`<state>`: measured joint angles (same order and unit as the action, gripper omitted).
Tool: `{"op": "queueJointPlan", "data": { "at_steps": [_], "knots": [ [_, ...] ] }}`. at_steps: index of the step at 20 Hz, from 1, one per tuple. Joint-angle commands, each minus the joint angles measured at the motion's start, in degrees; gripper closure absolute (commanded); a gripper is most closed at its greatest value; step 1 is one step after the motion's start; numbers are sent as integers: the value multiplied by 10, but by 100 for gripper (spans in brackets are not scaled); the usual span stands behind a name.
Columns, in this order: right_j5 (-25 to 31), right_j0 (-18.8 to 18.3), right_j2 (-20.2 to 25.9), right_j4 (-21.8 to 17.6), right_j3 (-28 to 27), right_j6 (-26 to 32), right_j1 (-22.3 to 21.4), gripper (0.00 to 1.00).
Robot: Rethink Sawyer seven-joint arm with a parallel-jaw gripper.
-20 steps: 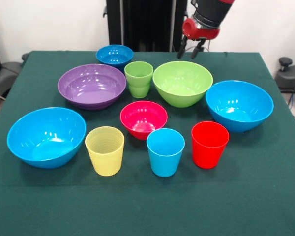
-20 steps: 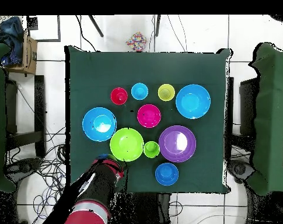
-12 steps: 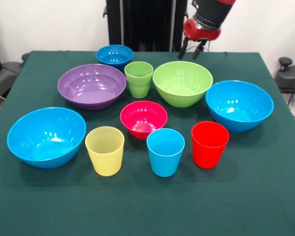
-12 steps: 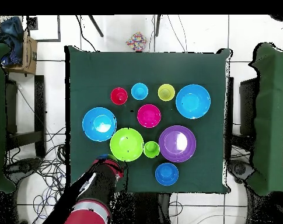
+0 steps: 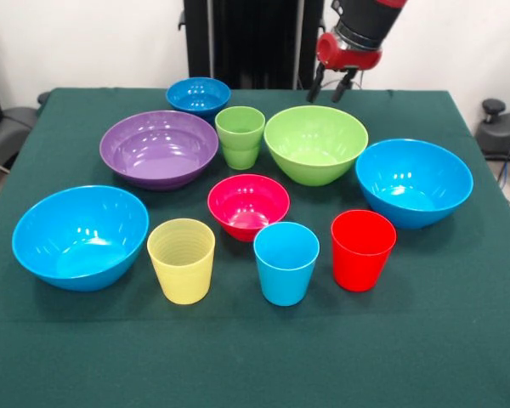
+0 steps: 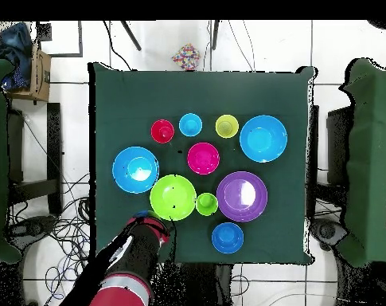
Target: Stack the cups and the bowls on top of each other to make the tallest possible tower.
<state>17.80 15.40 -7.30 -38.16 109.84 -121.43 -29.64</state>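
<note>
Nothing stacked yet: all ten pieces standing apart on the green table (image 5: 459, 340), lime-green bowl (image 5: 315, 143) at centre, green cup (image 5: 240, 136) just beside at its 9 o'clock, pink-red bowl (image 5: 247, 205) at 7, red cup (image 5: 362, 249) at 5. Gripper (image 5: 330, 88) hovering at the bowl's 12 o'clock, spread apart, holding nothing. Whole tower judged outstanding.

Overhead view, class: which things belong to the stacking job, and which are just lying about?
Belong to the job:
- four cups: yellow, light blue, red, green
- six bowls: lime, purple, pink-red, dark blue, two light blue
- gripper, open, above the lime bowl's far rim

Just lying about:
- cardboard box
- patterned ball on the floor
- floor cables
</note>
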Motion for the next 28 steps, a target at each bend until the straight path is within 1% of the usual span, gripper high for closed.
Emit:
{"op": "queueJointPlan", "data": {
  "at_steps": [1,4,6,9,10,11,13,16,17,18,23,25,28],
  "knots": [
    [-59,6,30,17,-41,-70,12,0],
    [-63,6,32,16,-49,-68,19,0],
    [-50,8,36,22,-52,-65,15,0],
    [17,-19,70,48,-42,-30,-9,0],
    [34,-33,85,56,-38,-16,-17,0],
    [50,-52,104,71,-33,-5,-21,0],
    [74,-79,129,107,-22,-6,-37,0],
    [81,-129,167,189,12,-52,-47,0],
    [74,-138,175,195,9,-46,-46,0],
    [92,-146,186,198,0,-25,-44,0],
    [152,-147,184,219,-28,2,-55,0],
    [179,-144,182,227,-27,5,-66,0],
    [166,-139,177,230,9,-10,-88,0]
  ]
}}
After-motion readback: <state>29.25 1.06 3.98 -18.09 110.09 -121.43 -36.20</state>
